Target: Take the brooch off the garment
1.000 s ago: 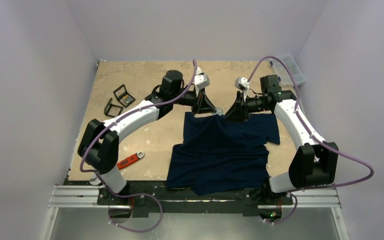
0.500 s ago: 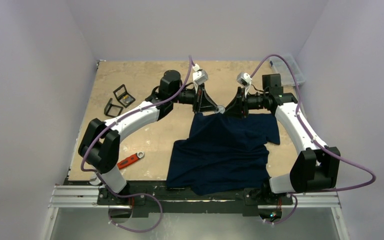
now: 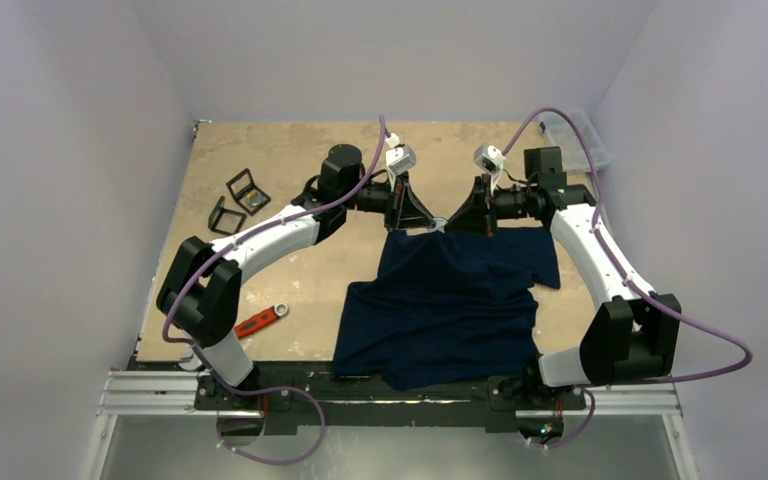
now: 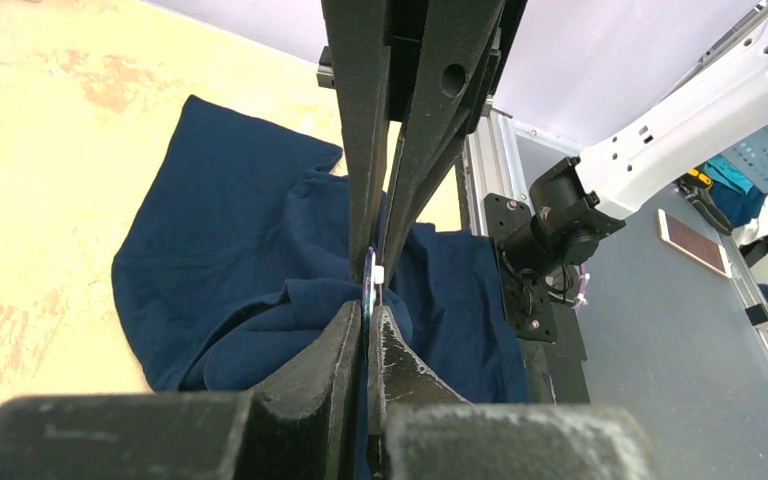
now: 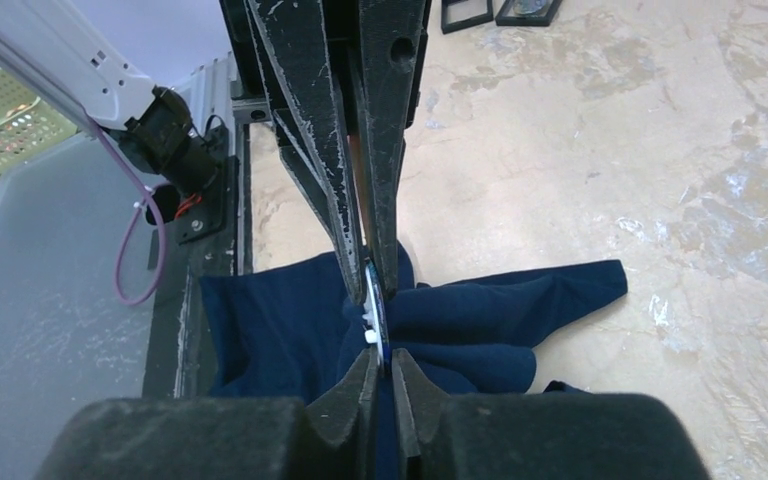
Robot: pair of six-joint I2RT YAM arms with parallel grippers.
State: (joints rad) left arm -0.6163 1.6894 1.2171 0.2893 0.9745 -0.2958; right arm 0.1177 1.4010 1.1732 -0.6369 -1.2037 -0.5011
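Brooch (image 4: 368,287) first: we see a thin round disc, edge-on, with a bluish sheen and a small white fitting. It stands upright at the raised far edge of the garment (image 3: 440,310), a plain dark navy short-sleeved T-shirt. The brooch sits between two sets of black fingers that meet tip to tip.

The left gripper (image 4: 368,314) is pressed tight together, pinching the disc by its edge. The right gripper (image 5: 382,360) comes in from the opposite side. Its fingers are drawn almost together with the disc's rim between them. We read that as a grip on the brooch, though the pads hide the contact itself.

The cloth rises in a peak to this pinch. The rest of the garment lies crumpled on the tan mottled tabletop (image 3: 290,160), and its near hem reaches the black rail by the arm bases.

For containers, a clear plastic bin (image 3: 582,135) sits at the far right corner, its contents too small for us to tell. Two small black square boxes (image 3: 245,188) lie just beside each other on the far left of the table, and what they hold is unclear. A red-handled tool with a silver ring end (image 3: 260,321) lies apart, near the left arm.

We count one brooch, one garment, two grippers, two black boxes, one clear bin and one red-handled tool.
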